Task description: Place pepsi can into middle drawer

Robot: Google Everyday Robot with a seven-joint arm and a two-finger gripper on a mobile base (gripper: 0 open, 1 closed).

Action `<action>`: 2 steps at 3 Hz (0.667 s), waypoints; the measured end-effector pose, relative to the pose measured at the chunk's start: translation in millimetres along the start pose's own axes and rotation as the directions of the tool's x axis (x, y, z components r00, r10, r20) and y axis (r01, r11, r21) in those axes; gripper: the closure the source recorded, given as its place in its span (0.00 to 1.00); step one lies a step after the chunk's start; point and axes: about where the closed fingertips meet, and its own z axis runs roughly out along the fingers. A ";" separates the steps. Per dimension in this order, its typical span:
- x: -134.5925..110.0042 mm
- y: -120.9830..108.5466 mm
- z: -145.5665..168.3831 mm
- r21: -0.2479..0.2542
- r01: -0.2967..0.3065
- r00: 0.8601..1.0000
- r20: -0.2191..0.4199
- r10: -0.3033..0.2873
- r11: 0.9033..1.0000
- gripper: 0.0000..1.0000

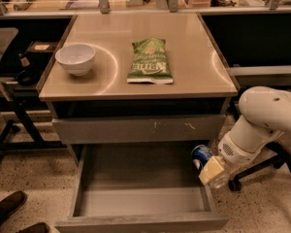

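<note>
While the wide grey middle drawer [136, 200] stands pulled out below the worktop [194, 57], my fingers [212, 170] clamp the small blue pepsi can [202, 154] above its right wall, presumably ready for lowering into the drawer.

Bowl [75, 58] sits on the tabletop [196, 47], chip bag [150, 61] at its 3 o'clock. Beneath, the middle drawer [136, 200] juts out toward 6 o'clock. Over its 3 o'clock wall, the gripper [207, 165] holds the pepsi can [202, 154].
</note>
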 end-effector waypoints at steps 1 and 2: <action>1.9 18.6 32.3 -0.052 -0.013 1.000 -0.004 0.013 0.999 1.00; -6.2 48.1 65.6 -0.134 -0.011 1.000 0.003 0.012 0.991 1.00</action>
